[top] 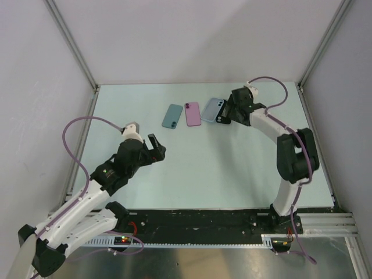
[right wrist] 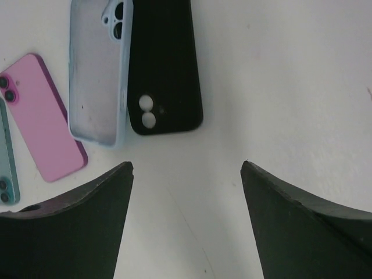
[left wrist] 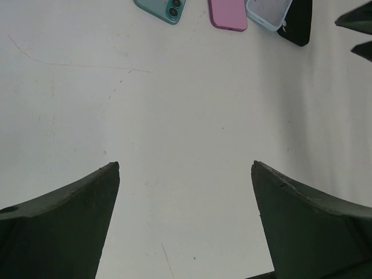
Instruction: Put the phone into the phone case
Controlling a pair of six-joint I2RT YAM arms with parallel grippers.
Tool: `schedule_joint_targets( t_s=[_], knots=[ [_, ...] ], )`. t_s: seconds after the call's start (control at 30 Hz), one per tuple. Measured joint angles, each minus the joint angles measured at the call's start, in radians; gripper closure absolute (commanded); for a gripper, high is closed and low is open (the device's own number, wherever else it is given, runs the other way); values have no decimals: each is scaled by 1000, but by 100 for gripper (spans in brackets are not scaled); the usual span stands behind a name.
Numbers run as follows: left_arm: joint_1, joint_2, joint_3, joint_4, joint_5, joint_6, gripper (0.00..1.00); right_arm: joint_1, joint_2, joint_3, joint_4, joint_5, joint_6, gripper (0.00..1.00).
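- From the top, my left claw (top: 157, 146) hangs over the bench (top: 232, 168), on the left side and about halfway between the near and far edges. Its two fingers are spread apart and hold nothing.
- From the top, my right claw (top: 224, 113) is close to the far edge, a bit right of the middle. I cannot tell from here how wide it is.
- A row lies by the far edge: the teal phone (top: 172, 115), the pink phone (top: 192, 114), then the light blue case (top: 213, 110) right by my right claw.
- From my left wrist, my left claw (left wrist: 185, 165) is wide open over bare bench. Far ahead I see the teal phone (left wrist: 161, 8), the pink phone (left wrist: 227, 14), the light blue case (left wrist: 267, 13) and a black case (left wrist: 296, 23).
- From my right wrist, my right claw (right wrist: 186, 165) is open and empty, just short of the cases.
- The light blue case (right wrist: 96, 70) lies hollow side up, touching the black case (right wrist: 164, 64).
- The pink phone (right wrist: 43, 116) lies back up just left of them, outside any case. The teal phone (right wrist: 6, 168) peeks in at the left edge.
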Motion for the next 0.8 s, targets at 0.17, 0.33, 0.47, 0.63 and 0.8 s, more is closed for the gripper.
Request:
schedule_joint_targets(
  t_s=[0.17, 0.33, 0.47, 0.63, 0.8],
  knots=[
    [6, 7, 1, 0, 30, 7, 1, -4, 166, 183, -40, -7, -18, 37],
    [8, 14, 1, 0, 52, 8, 2, -3, 300, 326, -60, -14, -33, 41],
    [13, 21, 3, -1, 58, 15, 2, -3, 369, 393, -84, -18, -36, 43],
    [19, 37, 10, -6, 66, 16, 2, 1, 430, 459, -106, -24, -38, 44],
    [23, 53, 12, -9, 73, 16, 2, 8, 479, 521, -113, -23, -52, 44]
  ],
)
